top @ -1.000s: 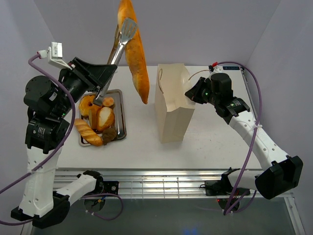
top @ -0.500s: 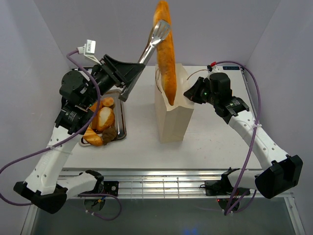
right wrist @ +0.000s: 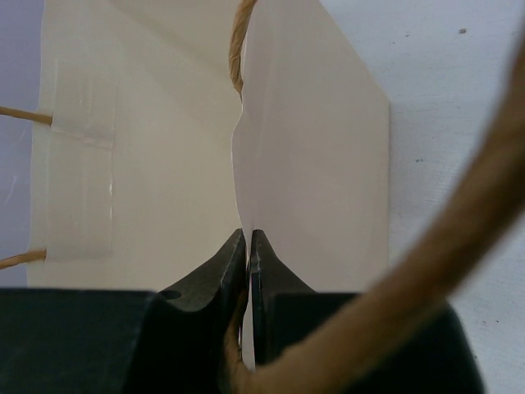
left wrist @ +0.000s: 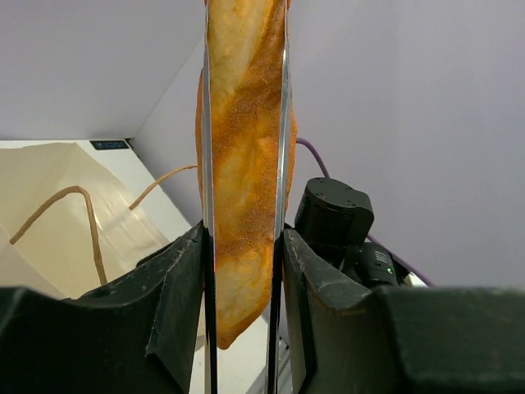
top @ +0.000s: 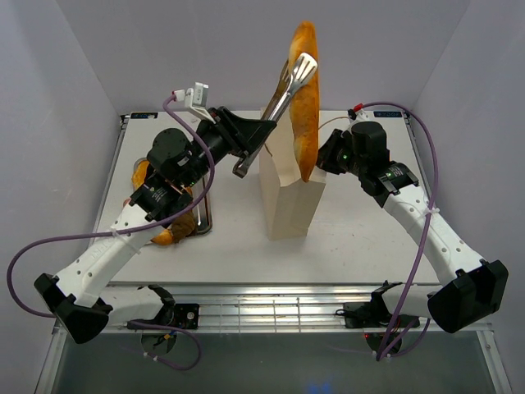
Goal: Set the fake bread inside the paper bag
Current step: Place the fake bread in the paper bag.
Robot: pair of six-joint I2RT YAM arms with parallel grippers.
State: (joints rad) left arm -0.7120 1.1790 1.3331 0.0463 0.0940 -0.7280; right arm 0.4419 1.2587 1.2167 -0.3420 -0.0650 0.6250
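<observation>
Silver tongs (top: pixel 285 94), lifted high over the white table (top: pixel 361 238), blades tilted up toward the lilac back wall (top: pixel 394 49); steel tray (top: pixel 207 215) at the table's left, only its right rim showing; ribbed metal rail (top: pixel 279 308) along the table's near edge.

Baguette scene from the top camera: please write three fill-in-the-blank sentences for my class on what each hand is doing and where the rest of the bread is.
1. The left hand squeezes silver ___, which clamp the baguette.
2. The right hand pinches the wall of the ___.
3. The other bread pieces lie on a steel ___.

Missing words: tongs; paper bag; tray.
</observation>
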